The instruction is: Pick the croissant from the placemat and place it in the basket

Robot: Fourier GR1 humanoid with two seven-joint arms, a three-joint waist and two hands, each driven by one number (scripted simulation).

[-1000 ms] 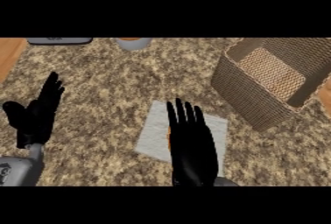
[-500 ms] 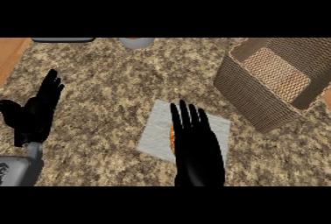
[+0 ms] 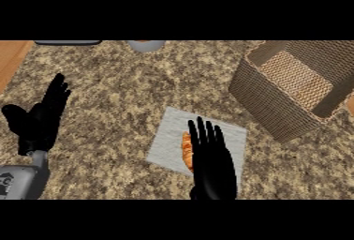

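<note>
A pale grey placemat [image 3: 173, 133] lies on the speckled counter at centre. On it rests the orange-brown croissant [image 3: 186, 148], of which only a strip shows at the left of my right hand [image 3: 213, 164]. That hand hovers over the croissant, open with its fingers straight and pointing away from me. The woven basket [image 3: 276, 89] stands at the upper right, its brown inside bare. My left hand [image 3: 40, 122] rests open at the left edge, fingers up.
A dark flat object [image 3: 68, 42] and a grey bowl-like thing [image 3: 146, 45] sit at the counter's far edge. Wooden floor [image 3: 12, 56] shows past the counter's left edge. Part of a grey forearm [image 3: 17, 180] fills the lower left corner.
My right hand has slid slightly back and right over the placemat, so a strip of the croissant now shows beside it. The left hand has hardly moved.
</note>
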